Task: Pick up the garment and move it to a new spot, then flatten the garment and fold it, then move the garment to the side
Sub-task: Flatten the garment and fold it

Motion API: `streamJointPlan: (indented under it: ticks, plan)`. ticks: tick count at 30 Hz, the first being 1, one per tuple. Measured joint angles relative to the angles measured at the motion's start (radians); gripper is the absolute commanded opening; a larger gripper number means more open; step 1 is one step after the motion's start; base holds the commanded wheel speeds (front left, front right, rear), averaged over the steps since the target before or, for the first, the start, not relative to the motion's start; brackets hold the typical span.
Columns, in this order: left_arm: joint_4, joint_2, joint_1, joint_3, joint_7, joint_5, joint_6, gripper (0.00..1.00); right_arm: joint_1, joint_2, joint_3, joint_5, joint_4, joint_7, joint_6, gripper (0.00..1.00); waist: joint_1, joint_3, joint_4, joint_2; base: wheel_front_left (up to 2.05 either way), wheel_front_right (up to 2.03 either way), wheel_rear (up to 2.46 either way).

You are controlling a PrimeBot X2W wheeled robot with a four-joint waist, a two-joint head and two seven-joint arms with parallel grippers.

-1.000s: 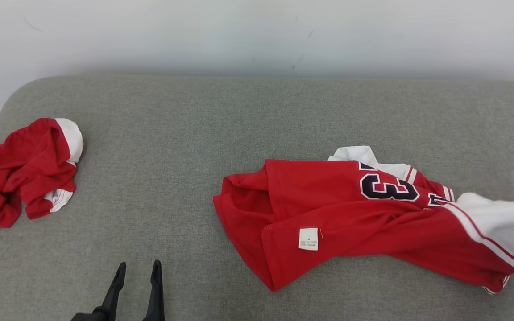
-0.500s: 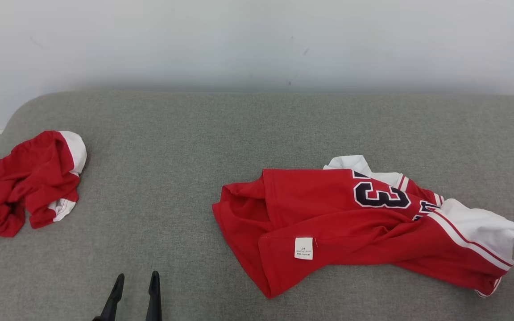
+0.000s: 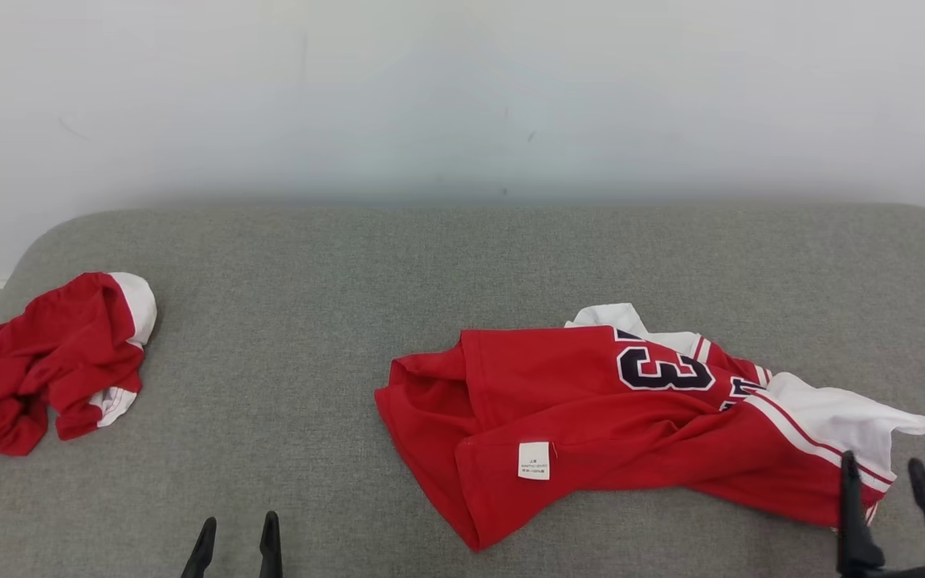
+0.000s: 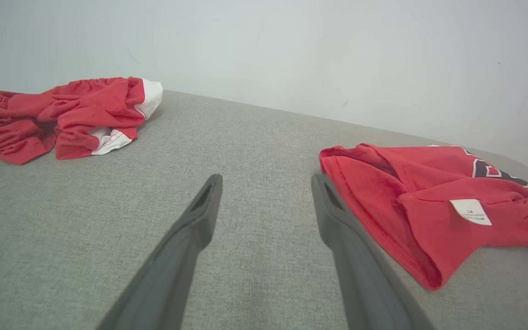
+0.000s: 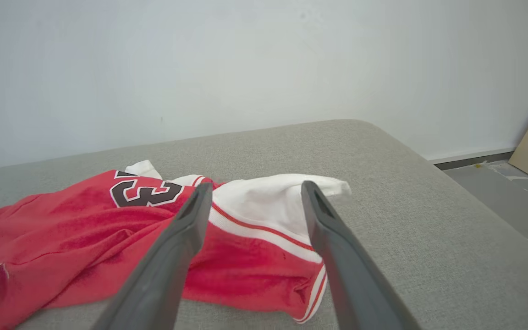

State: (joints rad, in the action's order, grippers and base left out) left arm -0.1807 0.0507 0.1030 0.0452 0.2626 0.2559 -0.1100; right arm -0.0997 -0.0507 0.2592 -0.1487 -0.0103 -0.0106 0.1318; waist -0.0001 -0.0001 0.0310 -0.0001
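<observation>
Big grey bench across the head view, and it looks like the workspace for good reason: it's broad enough to spread a shirt flat. The jersey lies on it right of centre, down on the fabric with nothing gripping it. It's rumpled, with one side doubled over itself and a white sleeve trailing off to the right. By my read the move is done and the flattening isn't.

Far left, well apart, a second red heap sits bunched near the bench's end, out of the way.

Now the arms. The right gripper has its fingers spread wide and empty, just beside the jersey's striped near-right edge. I can't tell if it touches, but it's well placed to take that corner and pull it out. The left gripper is also splayed and holding nothing, low at the near edge and close to the jersey's left fold.

Small stuff: the number faces up, yet the label shows too, so that flap is turned inside out.
</observation>
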Motion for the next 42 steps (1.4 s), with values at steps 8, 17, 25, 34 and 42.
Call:
streamJointPlan:
  ticks: [8,17,25,34,42]
  plan:
    - [0.004,0.0,0.012,-0.007,0.0,0.003,0.005,1.0,-0.081,0.001,-0.124,0.018,-0.01,-0.093,0.0,1.0,0.0001,-0.015,0.013,0.0,0.0,0.0,0.0]
    - [0.003,0.0,0.032,-0.013,0.0,0.003,0.007,1.0,-0.106,0.001,-0.194,0.038,-0.027,-0.136,0.0,1.0,0.0001,-0.042,0.026,0.0,0.0,0.0,0.0]
    - [0.018,0.0,0.037,-0.012,0.0,0.003,0.014,1.0,-0.106,0.001,-0.188,0.038,-0.029,-0.143,0.0,1.0,0.0001,-0.045,0.03,0.0,0.0,0.0,0.0]
    - [0.032,0.0,0.037,-0.012,0.0,-0.01,0.013,1.0,-0.105,0.001,-0.185,0.037,-0.034,-0.154,0.0,1.0,0.0001,-0.042,0.027,0.0,0.0,0.0,0.0]
    - [0.028,0.0,0.037,-0.009,0.0,-0.011,0.012,1.0,-0.1,0.001,-0.194,0.019,-0.044,-0.166,0.0,1.0,0.0001,-0.041,0.025,0.0,0.0,0.0,0.0]
